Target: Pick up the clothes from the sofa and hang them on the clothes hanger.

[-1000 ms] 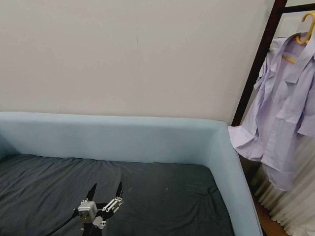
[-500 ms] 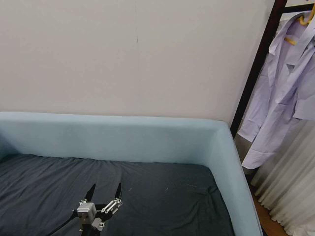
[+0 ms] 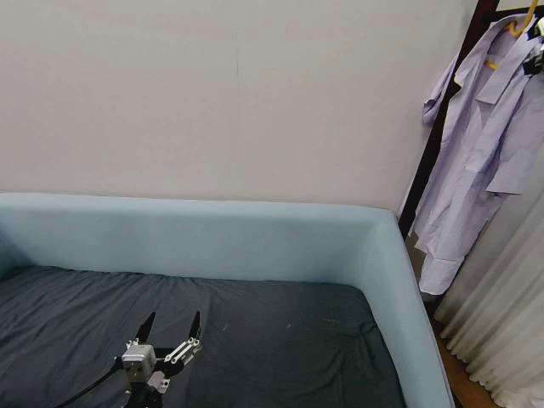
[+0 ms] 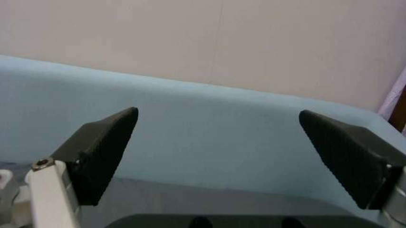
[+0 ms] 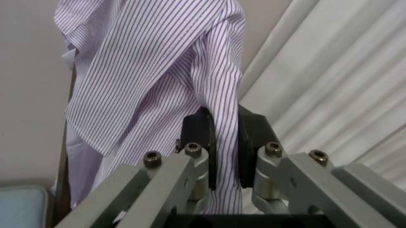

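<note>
**Shirt up at the rack, hanging step in hand**

The shirt (image 3: 476,144) is off the sofa (image 3: 212,242) and hangs high on the robot's right. It is draped over a yellow hanger (image 3: 520,21) beside the dark pole of the rack (image 3: 440,136), with a pale curtain (image 3: 501,340) just beyond it. The hanger's hook runs to the top edge of the head view, so I cannot tell whether it sits on a rail.

The right claw (image 5: 225,147) is closed tight on a hanging fold of the shirt (image 5: 159,71), with the cloth pinched between its two dark pads. The left claw (image 3: 173,316) is parked low over the sofa's dark seat cushion (image 3: 280,340). Its fingers are spread wide with nothing between them, and it faces the blue backrest (image 4: 216,142).

As I judge it, the pickup is done and the hanging is near its end. The next move calls for making sure the hook is seated on the rack. The right claw must then let go of the fold without dragging the shirt off the hanger.

No brand, label or writing can be read. The shirt shows only fine purple stripes on white.
</note>
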